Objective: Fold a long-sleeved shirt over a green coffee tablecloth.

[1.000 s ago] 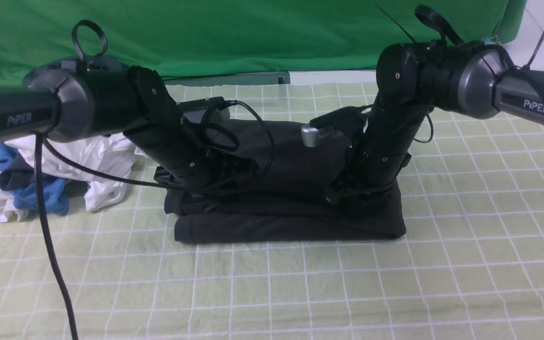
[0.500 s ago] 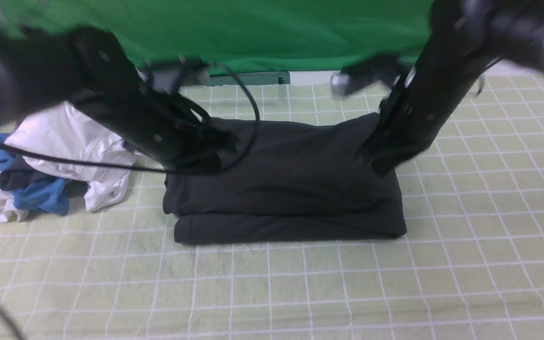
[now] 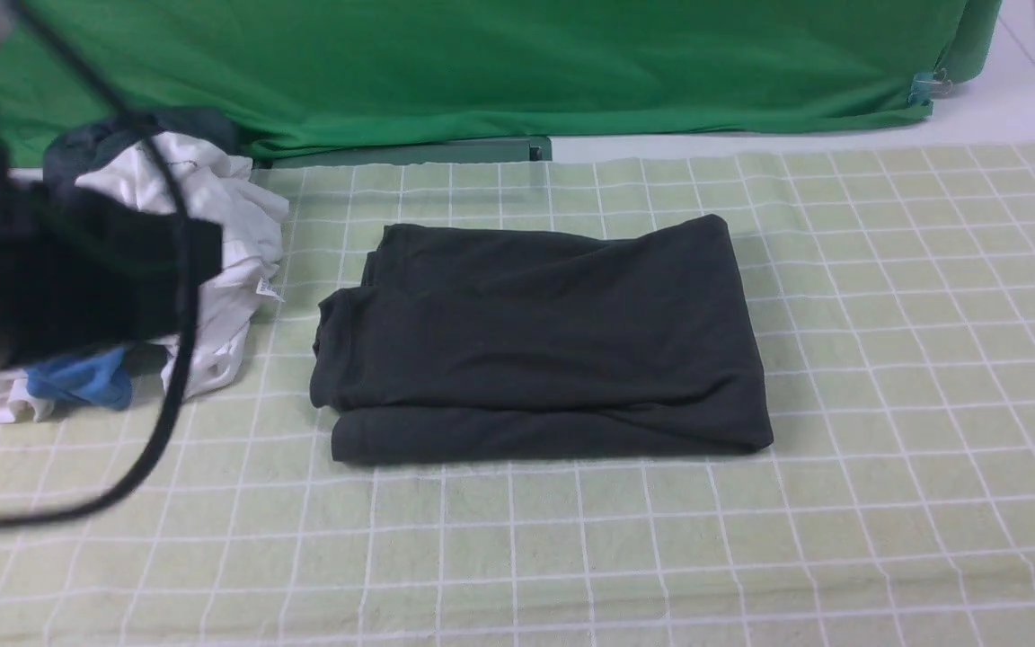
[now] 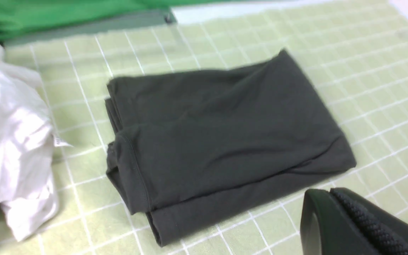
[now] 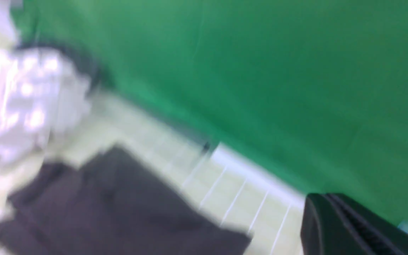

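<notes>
Both arms have pulled up and away from the long-sleeved shirt [image 3: 540,341], which lies folded in a rectangle on the green coffee tablecloth [image 3: 886,377]. I see my left arm [image 3: 59,279] only as a dark blur over the white garments [image 3: 221,225] (right arm nearly out of frame). Left gripper [image 4: 331,202] and right gripper [image 5: 326,205] have jaws pressed together, holding nothing.

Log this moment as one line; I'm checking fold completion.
shirt: folded, flat on tablecloth | left gripper: shut, empty | right gripper: shut, empty
</notes>
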Robot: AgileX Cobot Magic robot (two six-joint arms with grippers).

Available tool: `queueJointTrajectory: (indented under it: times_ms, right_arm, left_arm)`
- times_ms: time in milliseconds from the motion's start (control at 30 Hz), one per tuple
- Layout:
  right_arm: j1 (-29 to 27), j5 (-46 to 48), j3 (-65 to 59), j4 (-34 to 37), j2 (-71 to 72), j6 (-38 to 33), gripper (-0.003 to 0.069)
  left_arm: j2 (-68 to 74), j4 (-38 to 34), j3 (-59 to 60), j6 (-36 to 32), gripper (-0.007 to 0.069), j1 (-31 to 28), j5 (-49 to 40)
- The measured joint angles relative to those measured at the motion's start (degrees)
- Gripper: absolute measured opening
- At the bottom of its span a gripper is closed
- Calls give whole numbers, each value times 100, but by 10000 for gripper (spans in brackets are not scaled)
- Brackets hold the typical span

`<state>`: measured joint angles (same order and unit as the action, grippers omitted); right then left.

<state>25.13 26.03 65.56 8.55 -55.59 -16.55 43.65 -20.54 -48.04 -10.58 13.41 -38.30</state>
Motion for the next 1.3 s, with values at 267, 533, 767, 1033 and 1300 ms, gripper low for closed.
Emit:
queueJointTrajectory:
  times_ms: [267, 533, 767, 1033, 1300]
  right_arm:
    - [0, -2336, -2531, -20, 2393, 431, -1]
    - [0, -3292, -3918, -20, 4072, 703, -1]
    - [0, -3368, -4018, -20, 4520, 709, 29]
    - [0, -3368, -4031, -20, 4525, 709, 52]
    - [0, -3368, -4031, -20, 4525, 714, 73]
  left_arm:
    - [-2176, 11, 1604, 44, 11, 0, 812]
    - [-3062, -128, 2683, 62, 11, 0, 1465]
    - [-3067, -232, 2783, 60, 13, 0, 1678]
    - [-3067, -5, 2783, -32, 13, 0, 1710]
    - [-3067, 246, 2783, -32, 13, 0, 1724]
